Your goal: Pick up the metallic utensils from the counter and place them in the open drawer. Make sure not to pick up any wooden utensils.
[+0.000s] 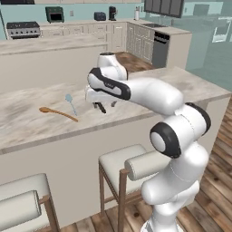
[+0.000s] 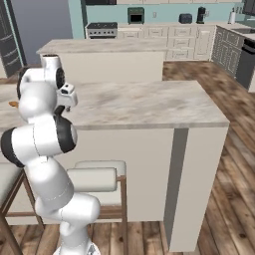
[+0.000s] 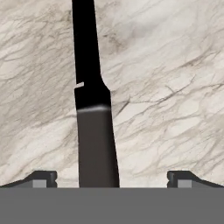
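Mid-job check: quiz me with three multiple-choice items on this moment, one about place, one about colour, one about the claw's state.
1. The knife lies:
A. on the counter
B. on a stool
C. on the floor

2. The spoon next to the wooden spoon is:
A. red
B. pale silver-blue
C. black

3. The claw is:
A. shut on the knife
B. shut and empty
C. open

Answers:
1 A: marbled stone shows beneath it in the hand view.
2 B: the pale spoon lies beside the orange-brown one.
3 C: its fingertips stand wide apart, either side of the knife.

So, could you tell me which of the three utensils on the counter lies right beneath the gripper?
The black-handled knife: it lies between the open gripper's fingertips, while the silver spoon and wooden spoon lie off to the side.
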Robot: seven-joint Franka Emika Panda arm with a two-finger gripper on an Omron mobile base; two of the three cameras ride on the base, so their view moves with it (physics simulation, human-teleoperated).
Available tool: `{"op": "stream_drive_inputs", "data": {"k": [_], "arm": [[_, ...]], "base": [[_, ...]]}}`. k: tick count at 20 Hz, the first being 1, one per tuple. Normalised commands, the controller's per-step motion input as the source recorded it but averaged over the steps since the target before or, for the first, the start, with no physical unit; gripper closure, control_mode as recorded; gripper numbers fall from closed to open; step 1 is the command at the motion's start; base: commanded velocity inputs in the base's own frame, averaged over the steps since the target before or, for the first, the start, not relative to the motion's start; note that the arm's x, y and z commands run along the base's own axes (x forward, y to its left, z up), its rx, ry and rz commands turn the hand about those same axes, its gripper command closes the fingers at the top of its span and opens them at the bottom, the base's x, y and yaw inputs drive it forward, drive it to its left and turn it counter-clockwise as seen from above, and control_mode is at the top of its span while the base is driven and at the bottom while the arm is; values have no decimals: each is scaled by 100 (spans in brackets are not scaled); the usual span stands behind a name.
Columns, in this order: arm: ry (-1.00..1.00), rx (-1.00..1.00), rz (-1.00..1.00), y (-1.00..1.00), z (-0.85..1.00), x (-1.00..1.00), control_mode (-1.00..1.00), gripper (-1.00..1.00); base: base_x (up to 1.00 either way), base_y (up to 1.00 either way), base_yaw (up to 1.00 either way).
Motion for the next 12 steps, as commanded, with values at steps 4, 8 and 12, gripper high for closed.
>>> {"op": "stream_drive_inputs", "data": {"k": [4, 8, 12], "arm": [[0, 0, -3, 22, -20, 0, -100, -100], [0, 0, -3, 40, -3, 0, -100, -100], [0, -2, -5, 37, -1, 0, -100, -100]], "base": [[0, 0, 0], [0, 0, 0], [0, 0, 0]]}}
